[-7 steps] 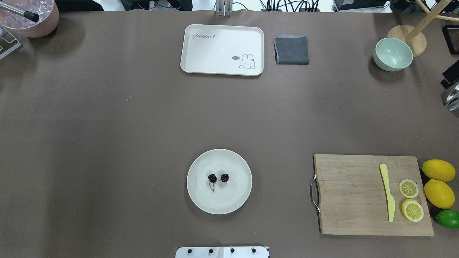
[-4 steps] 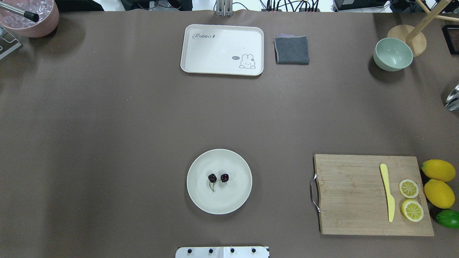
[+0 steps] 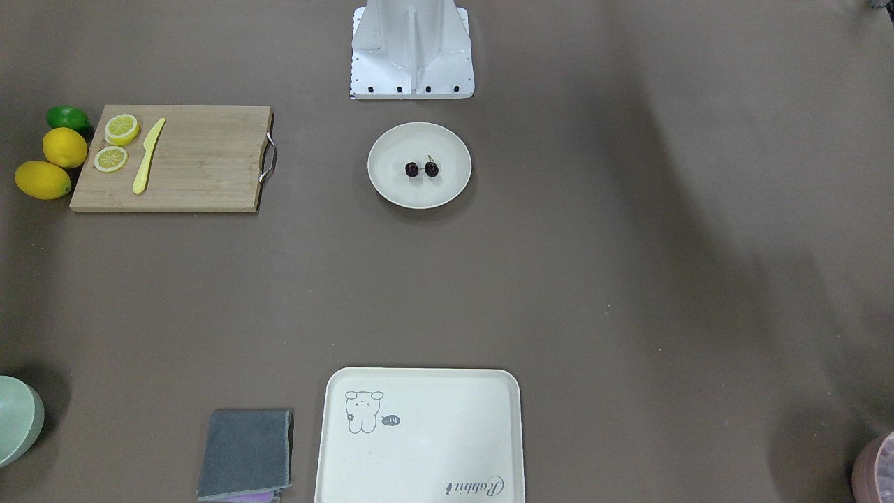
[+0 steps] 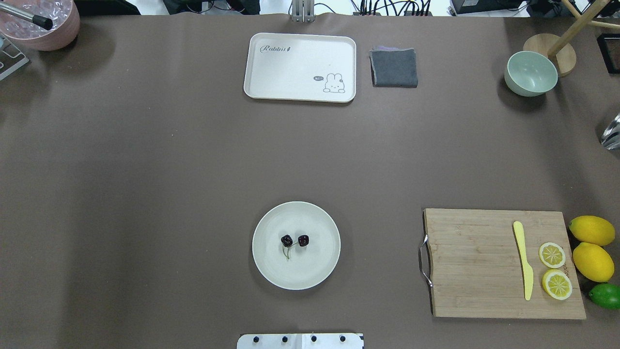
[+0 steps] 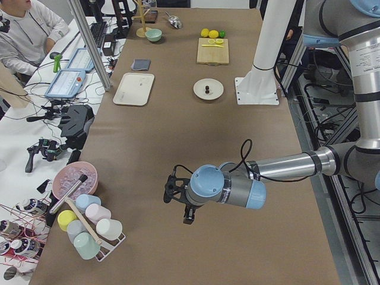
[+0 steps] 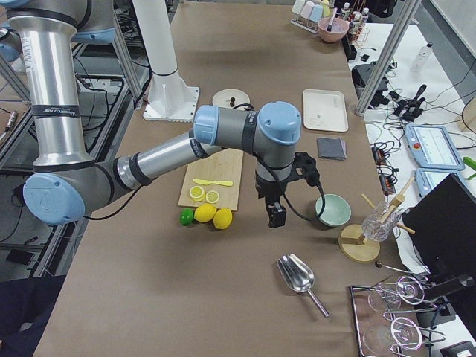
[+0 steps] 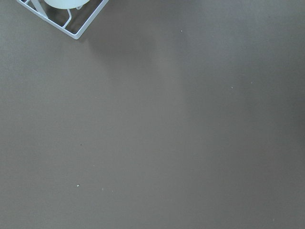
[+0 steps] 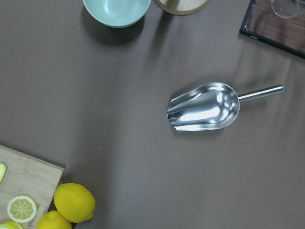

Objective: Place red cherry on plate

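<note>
The red cherry (image 4: 294, 241), a joined pair of dark glossy fruits on thin stems, lies in the middle of the round cream plate (image 4: 271, 271); the front-facing view shows the cherry (image 3: 422, 169) on the plate (image 3: 388, 187) too. Neither gripper is near it. My left gripper (image 5: 187, 215) hangs over bare table far to the left, seen only from the side, and it is open. My right gripper (image 6: 277, 217) hangs beyond the lemons (image 6: 210, 216), near the mint bowl (image 6: 332, 210); it is open too.
A rabbit tray (image 4: 300, 67) and grey cloth (image 4: 394, 68) lie at the far edge. The cutting board (image 4: 474, 271) carries a yellow knife (image 4: 523, 259) and lemon slices. A metal scoop (image 8: 204, 107) lies under the right wrist. A cup rack (image 5: 89, 228) stands at the left end.
A dark piece at the overhead view's right edge has slipped out of view. The cherry and plate have not moved.
</note>
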Controlling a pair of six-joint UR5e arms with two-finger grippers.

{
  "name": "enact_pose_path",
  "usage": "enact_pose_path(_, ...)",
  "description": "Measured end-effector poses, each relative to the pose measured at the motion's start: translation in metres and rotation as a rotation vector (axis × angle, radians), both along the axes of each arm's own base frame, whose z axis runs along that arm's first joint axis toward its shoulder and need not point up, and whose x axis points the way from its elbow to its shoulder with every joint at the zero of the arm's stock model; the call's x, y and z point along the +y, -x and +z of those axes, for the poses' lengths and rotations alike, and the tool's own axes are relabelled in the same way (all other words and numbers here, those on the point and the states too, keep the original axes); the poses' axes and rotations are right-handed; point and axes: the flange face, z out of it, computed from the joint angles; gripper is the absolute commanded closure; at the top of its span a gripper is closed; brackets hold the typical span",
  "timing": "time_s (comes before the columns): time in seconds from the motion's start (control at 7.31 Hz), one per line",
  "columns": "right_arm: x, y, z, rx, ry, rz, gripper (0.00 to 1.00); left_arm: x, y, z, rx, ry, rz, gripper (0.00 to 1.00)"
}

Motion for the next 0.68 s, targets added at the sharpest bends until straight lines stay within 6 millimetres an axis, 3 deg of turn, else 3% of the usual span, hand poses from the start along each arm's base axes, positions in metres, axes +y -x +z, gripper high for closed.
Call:
enact_pose_path(0.27, 0.038, -0.034, 0.035, -0.031, 0.036, 0.052, 0.0, 0.002, 0.002, -0.002, 0.006, 0.005, -0.005, 0.03)
enact_pose_path(0.68, 0.073, -0.058, 0.05, -0.051, 0.107, 0.128, 0.0, 0.003, 0.002, -0.009, 0.055, 0.034, -0.005, 0.03)
